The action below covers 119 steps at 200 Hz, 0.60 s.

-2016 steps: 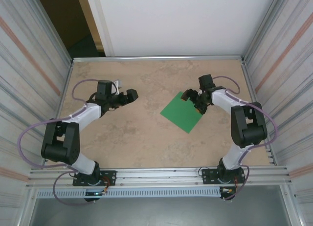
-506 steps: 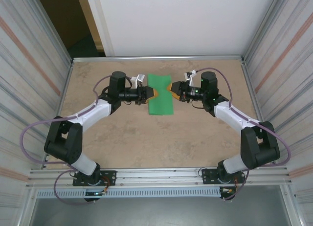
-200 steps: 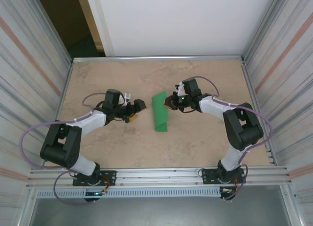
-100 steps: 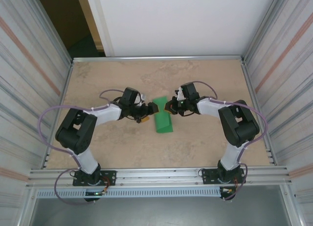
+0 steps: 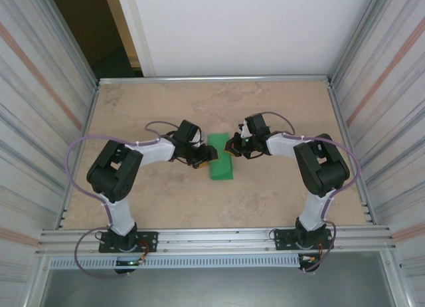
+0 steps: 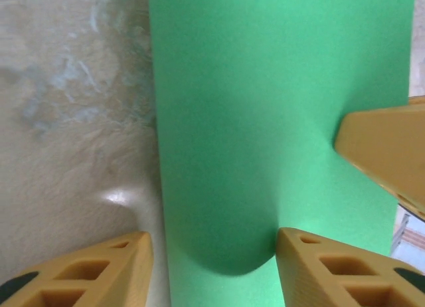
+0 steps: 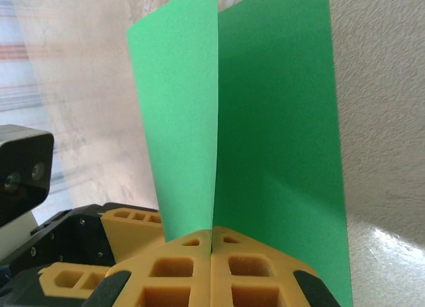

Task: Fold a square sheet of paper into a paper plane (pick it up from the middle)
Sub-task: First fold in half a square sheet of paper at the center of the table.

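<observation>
The green sheet of paper (image 5: 220, 163) lies mid-table, bent lengthwise into a narrow doubled strip. My right gripper (image 5: 230, 146) is shut on its far right edge. In the right wrist view the fingers (image 7: 212, 237) pinch the paper (image 7: 279, 121) where one flap stands upright and the other lies flat. My left gripper (image 5: 203, 155) sits at the strip's left side and is open. In the left wrist view its fingers (image 6: 211, 274) straddle the left part of the paper (image 6: 265, 107), and a yellow fingertip (image 6: 385, 147) of the right gripper pokes in from the right.
The tan table (image 5: 146, 207) is ringed by metal walls, with a rail along the near edge (image 5: 212, 239). Both arms reach inward and nearly meet at the paper. The left gripper's body (image 7: 73, 254) shows low left in the right wrist view.
The sheet, a flat square at first, is now doubled into a narrow strip. In the last half second my left gripper slid right up against the paper; the right gripper stayed put.
</observation>
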Each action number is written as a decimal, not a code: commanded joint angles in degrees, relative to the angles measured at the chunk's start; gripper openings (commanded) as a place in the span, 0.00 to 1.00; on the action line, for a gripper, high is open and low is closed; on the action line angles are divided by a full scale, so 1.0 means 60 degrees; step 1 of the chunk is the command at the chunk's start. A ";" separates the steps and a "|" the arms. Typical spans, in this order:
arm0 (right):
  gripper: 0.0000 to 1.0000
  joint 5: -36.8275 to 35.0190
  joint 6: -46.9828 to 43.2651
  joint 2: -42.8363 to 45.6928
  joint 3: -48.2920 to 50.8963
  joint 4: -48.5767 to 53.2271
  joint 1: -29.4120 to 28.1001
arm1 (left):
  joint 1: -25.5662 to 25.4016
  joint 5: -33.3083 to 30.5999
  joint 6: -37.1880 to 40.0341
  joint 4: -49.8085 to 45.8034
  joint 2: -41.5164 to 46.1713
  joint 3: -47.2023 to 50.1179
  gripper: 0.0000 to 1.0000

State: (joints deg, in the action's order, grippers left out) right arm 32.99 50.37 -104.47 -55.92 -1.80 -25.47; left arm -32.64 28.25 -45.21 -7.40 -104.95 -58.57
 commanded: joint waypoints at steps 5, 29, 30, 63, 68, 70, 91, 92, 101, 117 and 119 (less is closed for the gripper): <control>0.00 0.0053 -0.0192 -0.0096 0.0041 -0.0095 0.0053 | 0.0006 -0.0579 0.0281 -0.0738 -0.0213 -0.0382 0.50; 0.00 0.0108 -0.0177 -0.0099 0.0082 -0.0164 0.0056 | -0.0008 -0.0641 0.0273 -0.0864 -0.0345 -0.0379 0.49; 0.00 0.0110 -0.0177 -0.0097 0.0087 -0.0166 0.0056 | -0.0008 -0.0646 0.0271 -0.0863 -0.0348 -0.0377 0.49; 0.02 0.0159 -0.0133 -0.0074 0.0156 -0.0190 0.0056 | -0.0049 -0.0694 0.0182 -0.1000 -0.0605 -0.0386 0.49; 0.04 0.0156 -0.0133 -0.0051 0.0180 -0.0190 0.0056 | -0.0044 -0.0710 0.0171 -0.1053 -0.0652 -0.0385 0.49; 0.05 0.0155 -0.0133 -0.0043 0.0180 -0.0196 0.0063 | -0.0039 -0.0728 0.0168 -0.1074 -0.0668 -0.0396 0.49; 0.22 0.0037 -0.0155 0.0108 0.0245 -0.0062 0.0152 | -0.0095 -0.0915 0.0182 -0.1383 -0.0870 -0.0449 0.49; 0.22 0.0023 -0.0159 0.0131 0.0249 -0.0049 0.0163 | -0.0096 -0.0937 0.0182 -0.1415 -0.0874 -0.0464 0.49; 0.33 -0.0092 -0.0154 0.0300 0.0310 0.0055 0.0264 | -0.0097 -0.1076 0.0182 -0.1593 -0.0933 -0.0483 0.49; 0.48 -0.0301 -0.0198 0.0833 0.0546 0.0143 0.0491 | -0.0100 -0.1246 0.0182 -0.1764 -0.1044 -0.0482 0.48; 0.50 -0.0321 -0.0204 0.0907 0.0575 0.0159 0.0528 | -0.0105 -0.1265 0.0171 -0.1779 -0.1059 -0.0483 0.48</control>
State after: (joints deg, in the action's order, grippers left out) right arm 32.64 50.26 -103.85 -54.15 -2.39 -24.36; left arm -32.67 25.36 -44.82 -13.32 -107.42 -62.06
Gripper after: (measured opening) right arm 0.433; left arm 0.486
